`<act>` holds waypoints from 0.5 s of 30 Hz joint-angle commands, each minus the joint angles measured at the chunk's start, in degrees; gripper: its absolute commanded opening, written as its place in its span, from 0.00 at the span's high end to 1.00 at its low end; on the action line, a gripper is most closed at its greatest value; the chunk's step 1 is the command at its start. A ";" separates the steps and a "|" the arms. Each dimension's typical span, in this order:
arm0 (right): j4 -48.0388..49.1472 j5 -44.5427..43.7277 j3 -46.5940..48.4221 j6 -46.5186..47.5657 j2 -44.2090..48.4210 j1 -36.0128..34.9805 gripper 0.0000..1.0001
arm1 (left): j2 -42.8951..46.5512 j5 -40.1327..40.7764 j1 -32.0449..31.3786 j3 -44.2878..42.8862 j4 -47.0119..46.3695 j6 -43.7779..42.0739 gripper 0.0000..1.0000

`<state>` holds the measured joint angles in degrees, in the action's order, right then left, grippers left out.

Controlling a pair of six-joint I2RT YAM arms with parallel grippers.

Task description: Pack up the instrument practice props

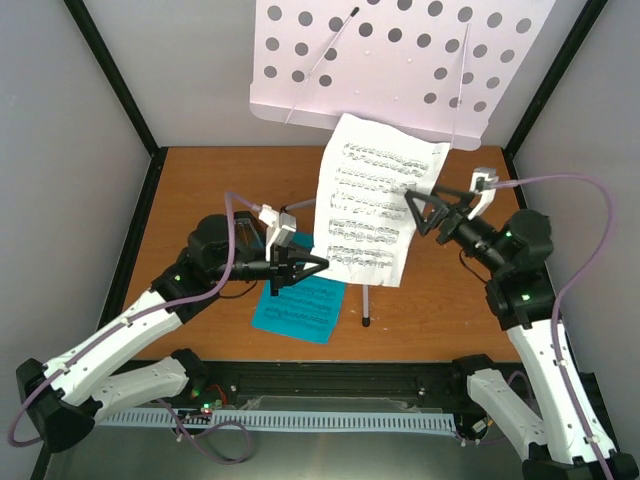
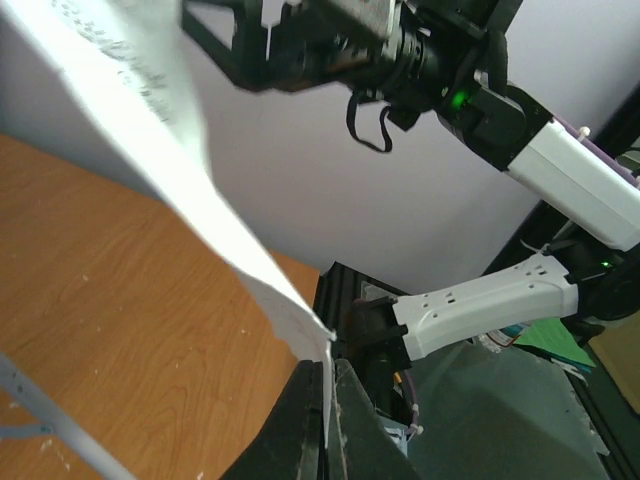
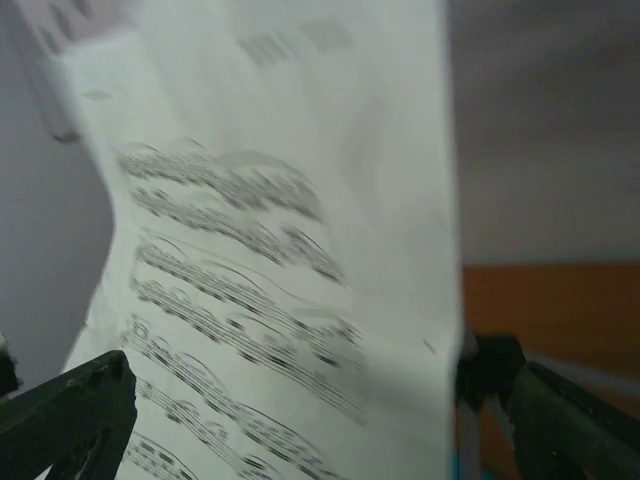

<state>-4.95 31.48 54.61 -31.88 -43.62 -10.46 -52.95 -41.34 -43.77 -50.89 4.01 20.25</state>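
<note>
Above teal folder (image 1: 298, 312) | left fingers (image 2: 300, 440) clamp sheet music (image 1: 375, 200) | right fingers (image 3: 70, 410) gaping, empty | music stand (image 1: 400, 60) behind

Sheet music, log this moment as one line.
left gripper: shut on sheet music | right gripper: open, at sheet's edge | teal folder: lying flat

A teal folder (image 1: 296, 310) lies flat on the wooden table (image 1: 200, 180), beside the music stand leg (image 1: 367, 308).

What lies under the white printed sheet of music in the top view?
Only the lower part of a teal folder and a thin silver stand rod show on the wooden table. Whatever lies beneath the sheet is covered.
</note>
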 commanded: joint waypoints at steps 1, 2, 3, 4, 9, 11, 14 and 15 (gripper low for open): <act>-5.49 1.21 -5.43 -2.41 0.19 0.02 0.00 | -0.96 -4.67 2.86 2.77 -2.82 3.53 1.00; -5.78 1.18 -5.92 -2.27 0.12 0.02 0.00 | -0.87 -4.76 3.12 3.46 -2.80 3.99 1.00; -5.92 1.00 -6.38 -2.12 0.03 0.00 0.00 | -0.77 -4.56 3.35 4.16 -2.66 4.31 1.00; -6.02 0.60 -6.90 -1.95 0.07 0.04 0.00 | -0.66 -4.17 3.53 4.71 -2.35 4.66 1.00; -5.68 -0.11 -8.07 -0.57 -0.85 0.00 0.00 | 0.01 -3.57 3.91 7.68 -2.23 6.20 1.00; -5.55 0.18 -8.01 -0.29 -1.50 0.00 0.00 | 0.07 -3.17 4.02 8.37 -1.93 6.55 1.00; -5.48 0.04 -8.11 0.03 -2.11 0.00 0.00 | 0.15 1.25 4.48 8.70 2.01 7.36 1.00; -5.57 -0.21 -8.12 0.20 -2.24 0.00 0.00 | 0.22 3.40 4.86 9.00 3.83 8.12 1.00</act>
<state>-11.07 31.73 46.65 -32.73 -45.25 -10.48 -53.71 -43.00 -40.10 -42.02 4.14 25.65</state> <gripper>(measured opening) 0.998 0.020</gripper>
